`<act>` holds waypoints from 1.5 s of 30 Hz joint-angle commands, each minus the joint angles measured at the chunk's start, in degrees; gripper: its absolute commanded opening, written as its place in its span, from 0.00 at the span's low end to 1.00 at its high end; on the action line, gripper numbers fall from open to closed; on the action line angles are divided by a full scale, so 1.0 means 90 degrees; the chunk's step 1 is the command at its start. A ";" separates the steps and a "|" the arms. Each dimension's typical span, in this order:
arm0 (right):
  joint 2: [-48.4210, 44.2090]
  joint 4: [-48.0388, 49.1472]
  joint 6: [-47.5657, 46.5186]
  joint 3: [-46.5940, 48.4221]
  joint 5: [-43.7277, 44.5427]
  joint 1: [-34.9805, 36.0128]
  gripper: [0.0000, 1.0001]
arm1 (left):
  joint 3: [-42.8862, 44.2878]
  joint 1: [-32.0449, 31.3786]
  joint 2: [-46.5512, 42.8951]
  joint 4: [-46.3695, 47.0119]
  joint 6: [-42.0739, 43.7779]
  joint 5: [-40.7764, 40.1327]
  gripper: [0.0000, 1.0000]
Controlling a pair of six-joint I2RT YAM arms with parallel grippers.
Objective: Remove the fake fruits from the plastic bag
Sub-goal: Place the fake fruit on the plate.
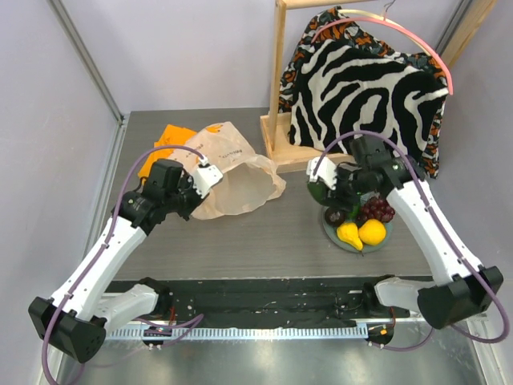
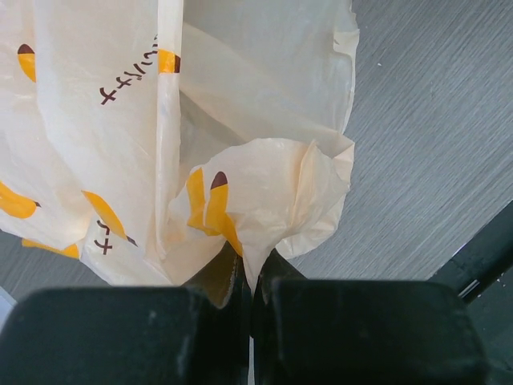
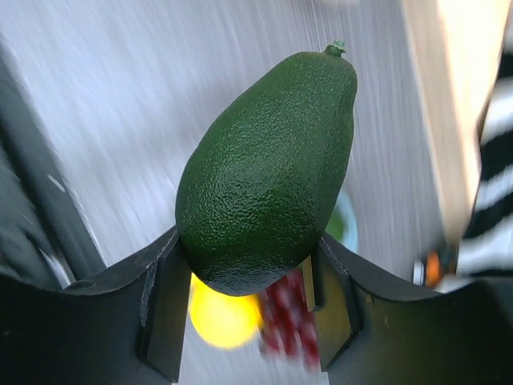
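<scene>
The crinkly beige plastic bag (image 1: 232, 168) lies on the grey table with its mouth facing right. My left gripper (image 1: 204, 180) is shut on a fold of the bag's rim, which fills the left wrist view (image 2: 256, 176). My right gripper (image 1: 325, 191) is shut on the green avocado (image 3: 268, 168) and holds it above the left edge of a small plate (image 1: 331, 233). On the plate are the yellow lemon (image 1: 373, 231), the yellow pear (image 1: 349, 235), the dark red grapes (image 1: 377, 210) and the dark maroon fruit (image 1: 335, 215). I see nothing inside the bag.
A folded orange cloth (image 1: 172, 140) lies behind the bag at the back left. A wooden rack (image 1: 277, 80) with a zebra-patterned garment (image 1: 361, 88) stands at the back right, close behind my right arm. Walls enclose the table's sides.
</scene>
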 commanded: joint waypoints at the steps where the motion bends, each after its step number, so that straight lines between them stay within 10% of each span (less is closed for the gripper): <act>1: 0.0734 -0.0610 -0.1806 0.0119 0.1040 -0.1263 0.07 | 0.0329 -0.0021 0.0072 0.0316 -0.0060 0.0243 0.00; 12: 0.3246 -0.0211 -0.3467 0.1977 0.2251 -0.2574 0.08 | 0.0163 -0.0011 -0.0045 0.0336 -0.0148 0.0458 0.00; 31: 0.4116 0.0222 -0.8211 0.1469 0.3649 -0.2691 0.09 | -0.0120 0.0340 -0.0270 0.0218 -0.0314 0.0780 0.00; 45: 0.3619 -0.0141 -0.9171 0.0454 0.3503 -0.2701 0.12 | -0.0267 0.0604 -0.0387 0.0228 -0.0383 0.0888 0.00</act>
